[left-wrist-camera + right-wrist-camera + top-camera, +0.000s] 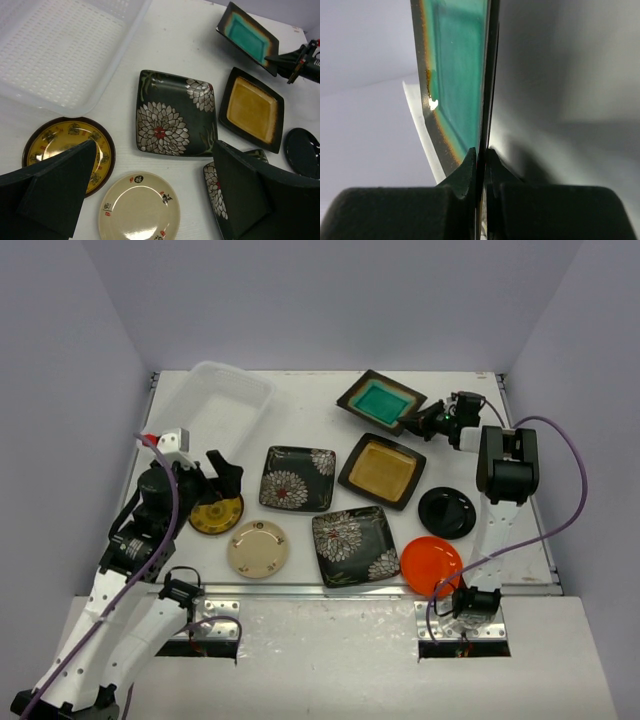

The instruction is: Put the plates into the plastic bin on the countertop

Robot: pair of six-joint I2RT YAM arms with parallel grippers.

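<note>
Pinching teal plate by rim, far right, with right gripper closed tight; holding left gripper wide open, empty, near left. Recommend level carry leftward, clearing plastic bin rim, far left.

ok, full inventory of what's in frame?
bin: 1, translucent white, far left, empty
teal plate: 1, square, dark rim, far centre, tilted
amber plate: 1, square, dark rim, right of centre
flowered plates: 2, black with white flowers, centre
yellow plate: 1, round, patterned, left
cream plate: 1, round, near left
black plate: 1, round, right
orange plate: 1, round, near right
countertop: 1, white
walls: lilac, three sides
cables: 2, purple, one per arm
left gripper: open, over yellow plate
right gripper: shut on teal plate's edge
</note>
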